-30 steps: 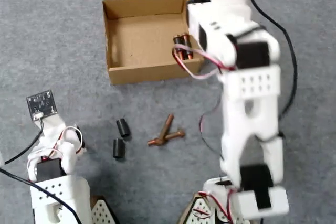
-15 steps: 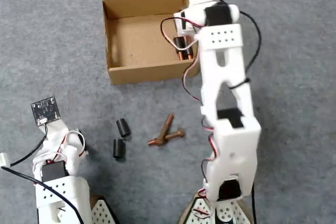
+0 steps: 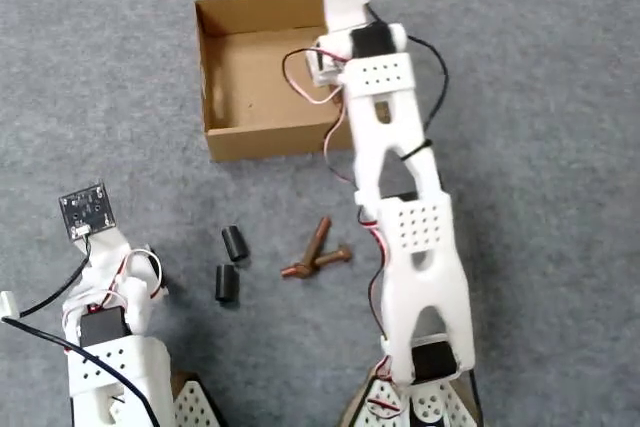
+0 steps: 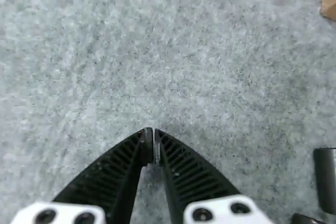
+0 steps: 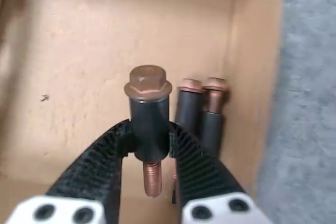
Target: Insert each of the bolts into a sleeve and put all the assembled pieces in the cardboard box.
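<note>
Copper hex bolt in black sleeve (image 5: 149,116), pinched by right claw (image 5: 149,130) over cardboard box (image 5: 68,40) holding two sleeved bolts (image 5: 190,114). Left claw (image 4: 149,141) closed.

Cardboard box (image 3: 270,139): floor free toward 9 o'clock. Two assembled pieces (image 5: 200,114) crowd one side wall, and the right arm (image 3: 385,137) spans the 3 o'clock rim. Tabletop (image 3: 560,147): sleeves (image 3: 233,242) and bolts (image 3: 330,258) clutter the centre; passable at 3 and 9 o'clock.

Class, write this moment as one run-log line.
right gripper: shut on assembled piece, over cardboard box | left gripper: shut, empty | loose: two bolts, two sleeves
</note>
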You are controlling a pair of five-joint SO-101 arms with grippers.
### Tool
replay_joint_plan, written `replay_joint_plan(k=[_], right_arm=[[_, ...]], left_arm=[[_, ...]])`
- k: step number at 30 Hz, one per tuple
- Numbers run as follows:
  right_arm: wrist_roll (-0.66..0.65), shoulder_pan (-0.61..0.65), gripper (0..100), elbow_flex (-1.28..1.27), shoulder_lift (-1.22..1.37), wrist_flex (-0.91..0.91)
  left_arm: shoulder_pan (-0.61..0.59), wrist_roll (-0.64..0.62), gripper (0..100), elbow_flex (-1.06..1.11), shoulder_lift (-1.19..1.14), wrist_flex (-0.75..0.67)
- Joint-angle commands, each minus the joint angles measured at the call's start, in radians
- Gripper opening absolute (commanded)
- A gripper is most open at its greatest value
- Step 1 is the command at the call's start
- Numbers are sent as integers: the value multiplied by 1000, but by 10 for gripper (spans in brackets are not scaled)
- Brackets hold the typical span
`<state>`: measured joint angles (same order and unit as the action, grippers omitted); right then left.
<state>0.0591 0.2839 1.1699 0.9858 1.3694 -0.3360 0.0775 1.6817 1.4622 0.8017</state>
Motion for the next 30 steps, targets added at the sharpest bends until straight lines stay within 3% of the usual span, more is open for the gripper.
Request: replay_joint_plan(k=[1,9,17,30], right_arm=[[-14,24,1,67,15,-8],[-14,18,7,67,101,-35],[-12,12,238,99,99,14],[-12,18,268,496,61,359]], left_arm=[[-14,5,19,2,8,-11],[-14,5,19,2,8,-9],[-14,5,19,2,8,-9],[-14,5,19,2,8,-9]])
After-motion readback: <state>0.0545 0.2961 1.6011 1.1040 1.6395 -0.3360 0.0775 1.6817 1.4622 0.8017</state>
